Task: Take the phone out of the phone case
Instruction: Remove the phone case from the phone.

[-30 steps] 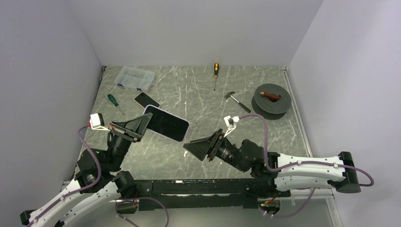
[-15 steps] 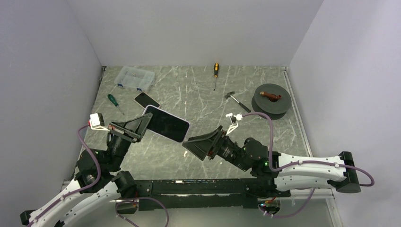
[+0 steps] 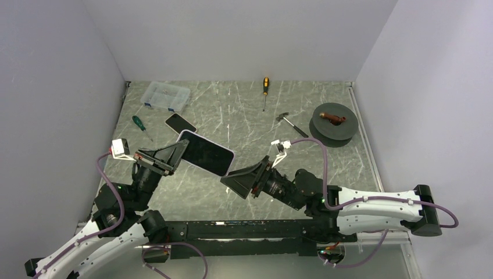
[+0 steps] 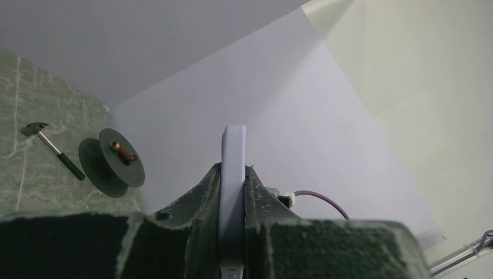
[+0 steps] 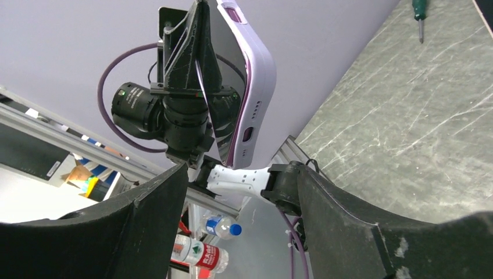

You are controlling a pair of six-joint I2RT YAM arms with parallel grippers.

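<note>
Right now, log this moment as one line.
left gripper: shut on phone | right gripper: open, facing phone's free end | phone: in lavender case, held above table

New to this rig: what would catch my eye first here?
The left gripper holds a phone in its lilac case off the table, left of centre. The open right gripper faces its free end. A second phone lies on the table behind.
</note>
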